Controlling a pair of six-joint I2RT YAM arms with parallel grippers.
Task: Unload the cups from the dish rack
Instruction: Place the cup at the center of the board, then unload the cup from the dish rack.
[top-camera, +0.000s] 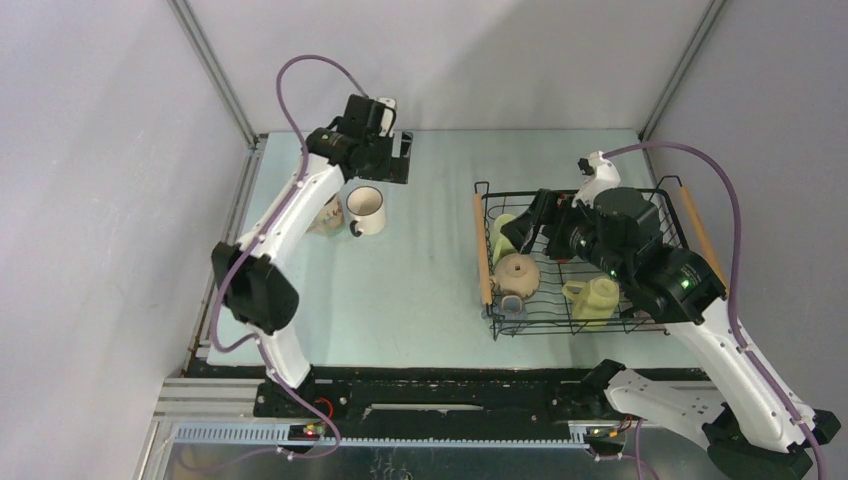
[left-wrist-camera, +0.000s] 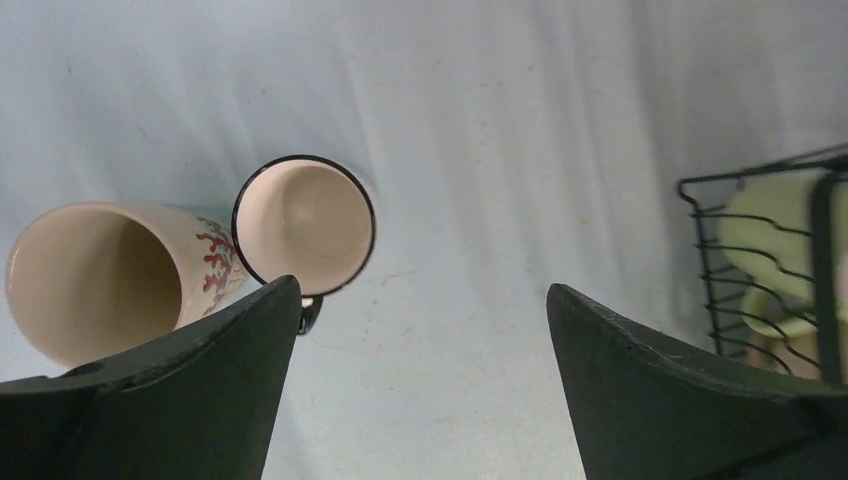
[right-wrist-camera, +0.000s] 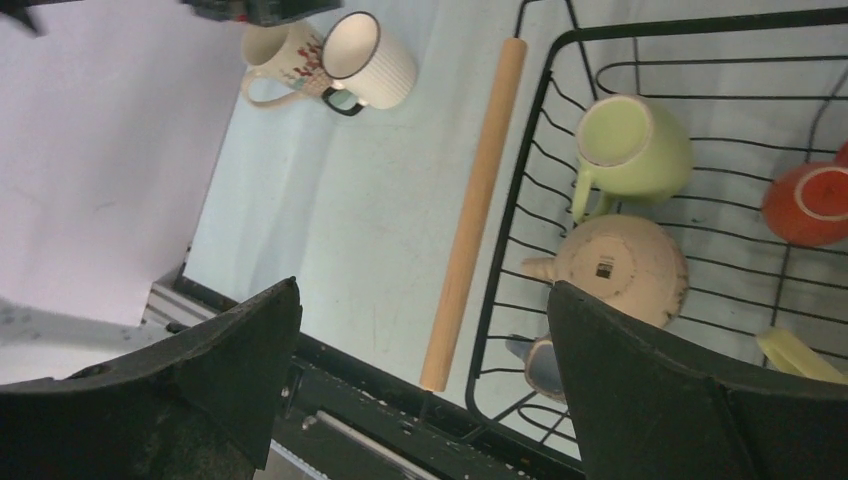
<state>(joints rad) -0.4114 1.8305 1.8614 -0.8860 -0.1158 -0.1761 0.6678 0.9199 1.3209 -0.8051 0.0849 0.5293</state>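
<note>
Both grippers agape and empty, two mugs out on the table, the others in the rack.

The left gripper (left-wrist-camera: 422, 290) hangs with its matte black, wedge-shaped fingers spread wide and nothing between them. Just below stands the cream ribbed mug (left-wrist-camera: 303, 225), round-mouthed with a thin dark rim, close against a taller glossy patterned mug (left-wrist-camera: 90, 275) (red sprigs on cream), both on the pale scuffed table (left-wrist-camera: 500, 120). The right gripper (right-wrist-camera: 422, 290) is likewise wide and bare above the near-left corner of the dish rack (right-wrist-camera: 700, 22), black wire with a smooth wooden rod (right-wrist-camera: 472, 215) along its side. Inside the rack lie a tipped yellow-green mug (right-wrist-camera: 635, 145), a speckled tan cup (right-wrist-camera: 620, 265) bottom up, an orange-red cup (right-wrist-camera: 810, 205), and a grey mug (right-wrist-camera: 545, 365) in the corner.
</note>
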